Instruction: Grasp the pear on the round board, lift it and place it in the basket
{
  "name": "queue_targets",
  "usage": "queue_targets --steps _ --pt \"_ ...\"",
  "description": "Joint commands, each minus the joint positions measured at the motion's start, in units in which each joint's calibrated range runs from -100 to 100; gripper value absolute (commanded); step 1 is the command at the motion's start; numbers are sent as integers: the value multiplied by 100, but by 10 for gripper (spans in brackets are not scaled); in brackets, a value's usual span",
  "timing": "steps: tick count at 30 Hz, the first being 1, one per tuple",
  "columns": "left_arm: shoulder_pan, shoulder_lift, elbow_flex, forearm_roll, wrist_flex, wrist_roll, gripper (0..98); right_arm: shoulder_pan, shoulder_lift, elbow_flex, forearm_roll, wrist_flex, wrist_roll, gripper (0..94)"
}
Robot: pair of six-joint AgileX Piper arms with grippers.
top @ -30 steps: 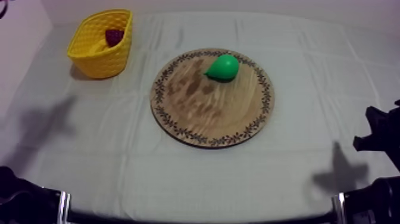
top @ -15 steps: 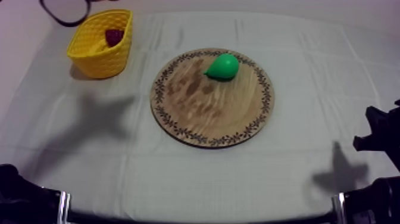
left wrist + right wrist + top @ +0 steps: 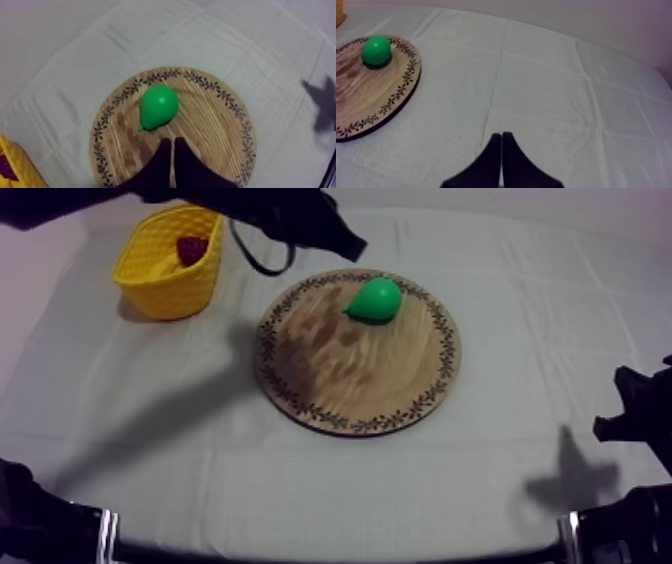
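The green toy pear [image 3: 375,300] lies on the round, pattern-rimmed wooden board [image 3: 330,378]. My left end effector [image 3: 172,142] hovers over the board near the pear, closed and empty. My right end effector [image 3: 501,136] is closed and empty too.

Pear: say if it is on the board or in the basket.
On the board: the pear rests near its rim, apart from the basket.

Pear [image 3: 375,300] on board [image 3: 340,378], basket [image 3: 165,288] to its left.
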Motion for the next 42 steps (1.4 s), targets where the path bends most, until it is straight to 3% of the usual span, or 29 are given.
queue_targets --steps 1,14,17,25,28,35,42 --pt "19 607 -163 4 -2 -11 0 0 1 5 0 1 0 5" --pt "48 2029 -1162 25 -97 -151 30 0 1 5 0 1 0 5" --pt "30 2176 -1310 10 -84 -183 185 0 1 5 0 1 0 5" --pt "3 2398 -1550 -234 263 37 789 0 1 5 0 1 0 5" --pt "-14 2478 -1631 -290 305 51 903 0 1 5 0 1 0 5" --pt "-24 2758 -1816 -350 223 41 958 0 1 5 0 1 0 5" --pt "-59 3236 -2046 -293 -98 -55 920 0 1 5 0 1 0 5"
